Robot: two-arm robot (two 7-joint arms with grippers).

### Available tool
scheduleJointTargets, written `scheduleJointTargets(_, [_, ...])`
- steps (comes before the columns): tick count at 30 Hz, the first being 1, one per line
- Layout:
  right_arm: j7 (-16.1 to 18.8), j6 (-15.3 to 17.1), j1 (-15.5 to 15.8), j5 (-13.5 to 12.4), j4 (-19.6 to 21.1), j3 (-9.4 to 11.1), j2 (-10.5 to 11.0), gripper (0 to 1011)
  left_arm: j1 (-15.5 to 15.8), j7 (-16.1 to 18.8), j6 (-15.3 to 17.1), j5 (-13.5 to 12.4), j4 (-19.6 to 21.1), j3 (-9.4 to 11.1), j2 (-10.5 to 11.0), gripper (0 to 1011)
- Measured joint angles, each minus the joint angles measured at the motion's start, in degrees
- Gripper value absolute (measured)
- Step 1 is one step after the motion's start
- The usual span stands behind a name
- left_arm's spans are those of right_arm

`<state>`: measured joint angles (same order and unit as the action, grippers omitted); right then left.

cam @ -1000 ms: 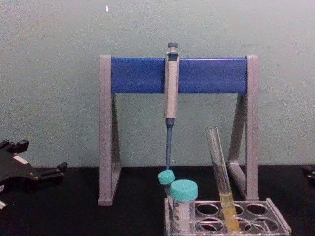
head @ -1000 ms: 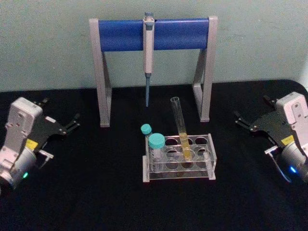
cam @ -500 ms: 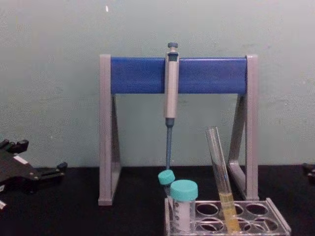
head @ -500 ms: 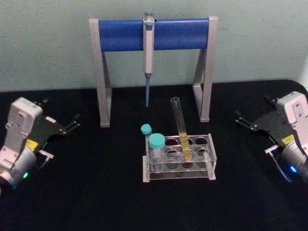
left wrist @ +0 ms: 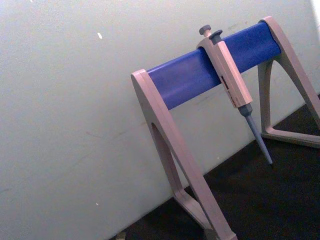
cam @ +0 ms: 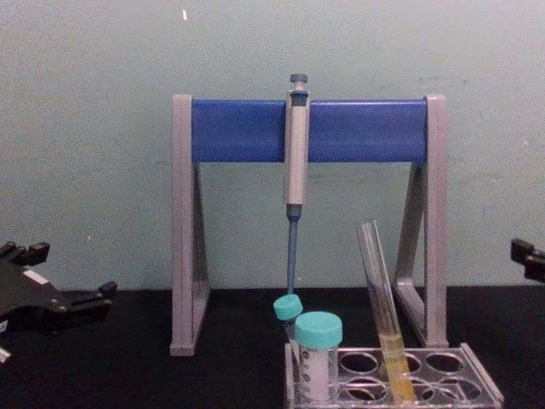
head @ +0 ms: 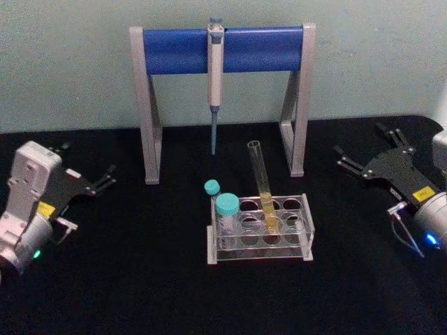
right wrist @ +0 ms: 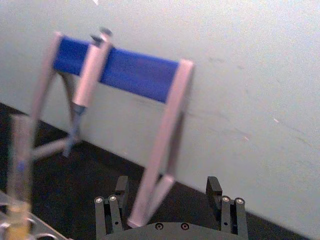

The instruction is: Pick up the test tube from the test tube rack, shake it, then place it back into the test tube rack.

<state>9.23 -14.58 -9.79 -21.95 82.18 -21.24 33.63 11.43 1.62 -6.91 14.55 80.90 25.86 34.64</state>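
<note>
We found the test tube (head: 263, 185), a slim clear glass cylinder with yellow liquid in its rounded lower part, leaning in a middle hole of the test tube rack (head: 259, 256), a low clear plastic block of round holes on the matte black table (head: 140, 279). Nothing of the task looked done: lifting, shaking and returning all lay ahead. The left gripper (head: 89, 158) and right gripper (head: 357, 138) sat well apart from it, each spread wide and holding nothing.
</note>
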Motion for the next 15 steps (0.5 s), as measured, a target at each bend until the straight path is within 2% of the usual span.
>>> scheduleJointTargets(8, [9.6, -1.1, 0.5, -3.8, 2.7, 0.0, 1.2, 1000, 0.0, 0.0, 0.0, 0.0, 0.0, 0.0, 0.0, 1001])
scheduleJointTargets(15, [15.9, 0.2, 0.4, -5.5, 4.1, -1.2, 1.4, 1000, 0.0, 0.0, 0.0, 0.0, 0.0, 0.0, 0.0, 1001])
